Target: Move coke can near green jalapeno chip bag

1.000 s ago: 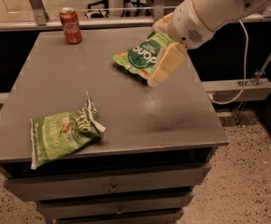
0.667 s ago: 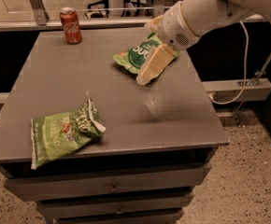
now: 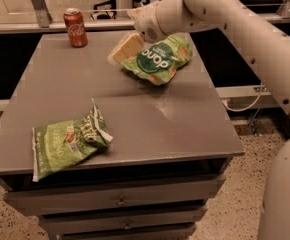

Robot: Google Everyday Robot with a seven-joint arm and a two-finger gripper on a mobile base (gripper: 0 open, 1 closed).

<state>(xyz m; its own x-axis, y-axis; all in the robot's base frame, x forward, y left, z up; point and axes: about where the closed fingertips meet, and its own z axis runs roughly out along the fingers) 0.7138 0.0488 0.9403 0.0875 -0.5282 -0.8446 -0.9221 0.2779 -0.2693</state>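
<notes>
The coke can (image 3: 75, 27) stands upright at the far left corner of the grey table (image 3: 150, 114). The green jalapeno chip bag (image 3: 67, 141) lies crumpled at the table's near left edge. My gripper (image 3: 121, 48) hangs above the far middle of the table, to the right of the can and well apart from it, at the left edge of the brighter green bag. It holds nothing that I can see.
A brighter green chip bag (image 3: 159, 59) with a dark round logo lies at the far right of the table, partly under my arm (image 3: 225, 19). Drawers (image 3: 120, 201) sit below the table front. A rail (image 3: 15, 26) runs behind the table.
My gripper has moved left and farther back across the table, from the right of the brighter green bag to its left edge, closer to the can. The can and bags have not moved.
</notes>
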